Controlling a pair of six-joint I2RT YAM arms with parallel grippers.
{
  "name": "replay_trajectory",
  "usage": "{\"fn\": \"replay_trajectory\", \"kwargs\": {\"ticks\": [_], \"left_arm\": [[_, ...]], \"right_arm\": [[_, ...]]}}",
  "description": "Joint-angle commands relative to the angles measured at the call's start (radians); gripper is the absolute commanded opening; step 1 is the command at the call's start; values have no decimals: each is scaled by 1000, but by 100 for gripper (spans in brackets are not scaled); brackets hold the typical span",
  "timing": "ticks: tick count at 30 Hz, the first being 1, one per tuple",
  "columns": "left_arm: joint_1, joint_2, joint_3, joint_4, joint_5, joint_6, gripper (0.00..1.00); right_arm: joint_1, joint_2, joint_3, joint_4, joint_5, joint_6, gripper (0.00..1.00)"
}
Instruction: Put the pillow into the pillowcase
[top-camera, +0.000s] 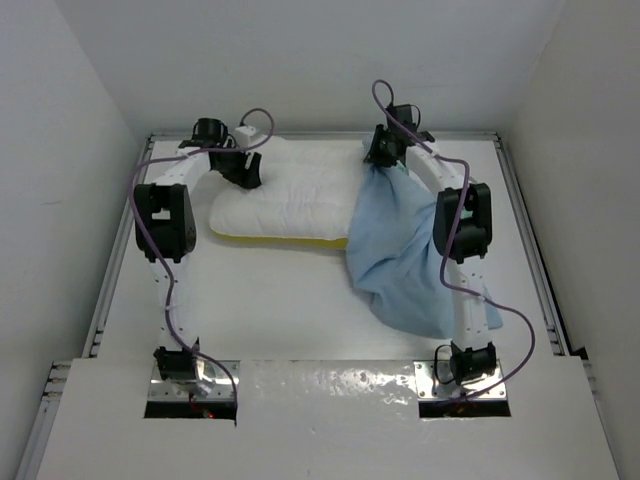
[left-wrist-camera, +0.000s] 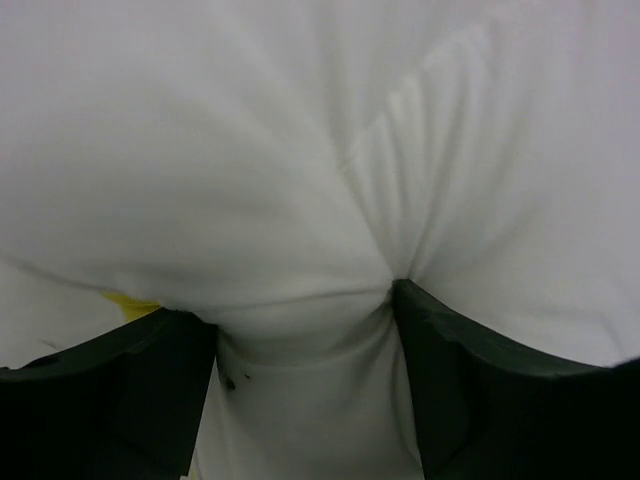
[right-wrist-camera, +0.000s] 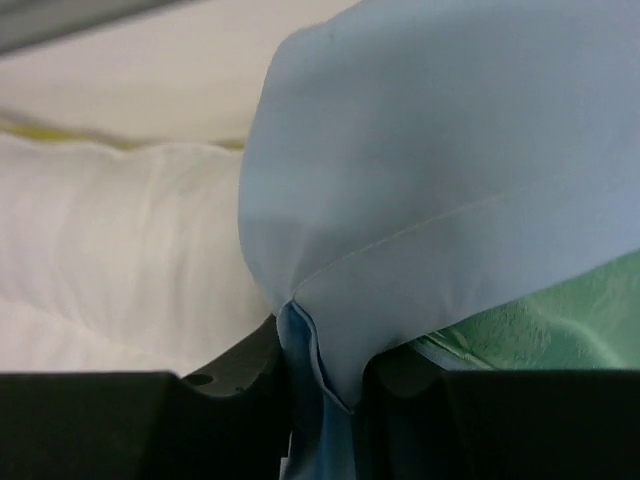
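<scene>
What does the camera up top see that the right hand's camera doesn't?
Only the top view shows the left gripper at a far corner of the pillow, and the whole pillowcase trailing down from the right gripper. Only the right wrist view shows the case's shiny green side and the fold pinched tight between the fingers. Both show the white pillow and the light blue cloth.
</scene>
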Motion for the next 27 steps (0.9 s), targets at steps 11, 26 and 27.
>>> {"fn": "replay_trajectory", "kwargs": {"ticks": [11, 26, 27], "left_arm": [[-330, -223, -351, -720, 227, 747, 71], [-253, -478, -26, -475, 535, 320, 97], [-210, -463, -52, -382, 530, 208, 85]], "right_arm": [[289, 146, 141, 464, -377, 66, 49], [197, -248, -89, 197, -158, -152, 98], [193, -264, -86, 186, -100, -155, 99]]}}
